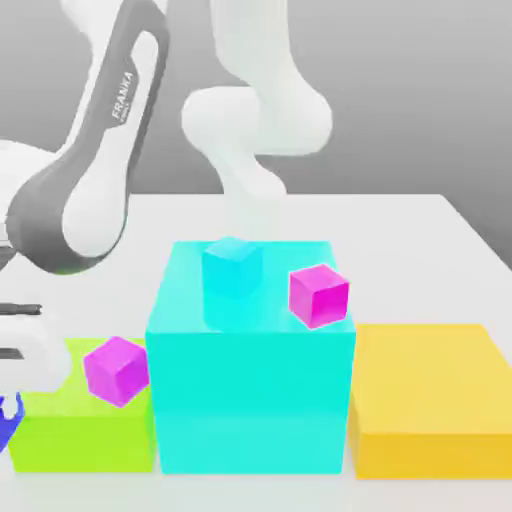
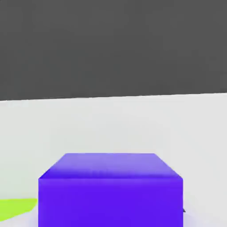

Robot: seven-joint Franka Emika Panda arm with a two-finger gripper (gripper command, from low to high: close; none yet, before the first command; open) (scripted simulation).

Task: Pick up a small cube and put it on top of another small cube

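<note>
The gripper [image 1: 10, 415] is at the exterior view's left edge, squeezed shut on the small cube [image 2: 111, 190], the deep-blue one, which sits low down right next to the green block [image 1: 85, 425], so the grab looks done but the lift & the stacking are still left to do. Nothing here is a box or bin w/ stuff inside; the little cubes just sit on top of big blocks. One magenta cube [image 1: 116, 370] is on the green block, another magenta cube [image 1: 319, 295] & a cyan cube [image 1: 232, 266] are on the big cyan block [image 1: 250, 400], and the yellow block [image 1: 430, 400] top is bare.
</note>
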